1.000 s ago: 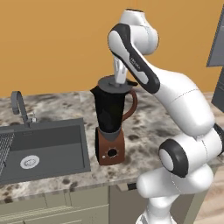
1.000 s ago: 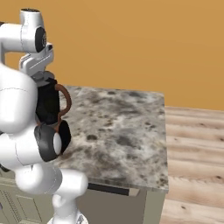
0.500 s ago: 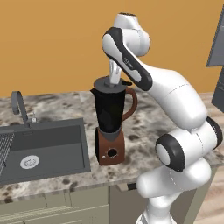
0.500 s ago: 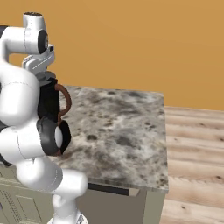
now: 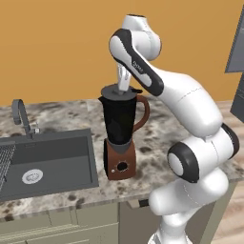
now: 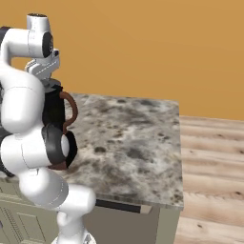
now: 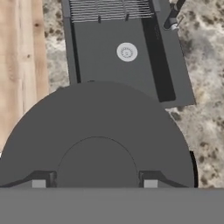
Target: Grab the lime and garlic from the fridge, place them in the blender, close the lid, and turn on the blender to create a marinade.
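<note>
The lid (image 7: 98,140) is sitting flat on top of the blender (image 5: 121,136) jar, a round dark grey disc with its raised knob in the middle. In the hand view it is spreading across most of the lower half, and its near edge is being cut off by the bottom of that view, so the full circle is not showing. In the left base view it is showing as a grey oval disc on top of the jar, partly covered by the hand.

The gripper (image 7: 94,183) is hanging straight above the lid, pointing down. Its two fingertips (image 7: 38,183) are standing one on each side of the knob, right at the lid's surface, and the jaws are wide apart around the knob. Whether the pads are actually pressing the knob is hard to make out.

In the right base view the arm's own white links are covering most of the blender; only the curved brown handle and a strip of the dark jar are peeking out. What is lying inside the jar cannot be made out through the black wall.

The blender is standing upright on the speckled counter (image 6: 133,138), just beside the dark sink (image 5: 47,159), with the faucet (image 5: 21,114) at the sink's far edge.
</note>
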Robot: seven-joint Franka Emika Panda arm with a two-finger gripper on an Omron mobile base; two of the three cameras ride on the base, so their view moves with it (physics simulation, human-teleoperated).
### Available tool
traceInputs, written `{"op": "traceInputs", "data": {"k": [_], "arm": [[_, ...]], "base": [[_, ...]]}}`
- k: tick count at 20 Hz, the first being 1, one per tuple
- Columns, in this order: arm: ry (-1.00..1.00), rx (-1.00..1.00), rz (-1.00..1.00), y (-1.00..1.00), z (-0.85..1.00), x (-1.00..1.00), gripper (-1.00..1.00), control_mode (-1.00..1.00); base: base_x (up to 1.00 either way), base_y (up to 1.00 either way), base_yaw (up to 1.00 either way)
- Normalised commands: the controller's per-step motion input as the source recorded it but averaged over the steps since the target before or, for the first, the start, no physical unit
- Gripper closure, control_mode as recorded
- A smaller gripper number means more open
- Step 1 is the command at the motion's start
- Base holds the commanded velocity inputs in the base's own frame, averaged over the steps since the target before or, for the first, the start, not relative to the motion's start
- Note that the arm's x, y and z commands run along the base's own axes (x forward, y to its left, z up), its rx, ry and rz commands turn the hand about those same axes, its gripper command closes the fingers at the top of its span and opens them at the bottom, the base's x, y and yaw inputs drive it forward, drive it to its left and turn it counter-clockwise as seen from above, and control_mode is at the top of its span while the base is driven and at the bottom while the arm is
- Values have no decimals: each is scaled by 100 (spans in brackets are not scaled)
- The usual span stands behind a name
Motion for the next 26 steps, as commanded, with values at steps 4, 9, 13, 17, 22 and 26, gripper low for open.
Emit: {"op": "traceInputs", "data": {"k": [4, 9, 13, 17, 22, 26], "arm": [[0, 0, 3, 0, -31, 8, 100, -100], [0, 0, 0, 0, -31, -7, 100, -100], [0, 0, 0, 0, -19, -29, 100, -100], [-5, 0, 0, 0, -8, -42, 100, -100], [-8, 0, 0, 0, -4, -37, 100, -100], [-1, 0, 2, -1, -7, -5, 100, -100]], "base": [[0, 0, 0], [0, 0, 0], [0, 0, 0], [0, 0, 0], [0, 0, 0], [0, 0, 0]]}}
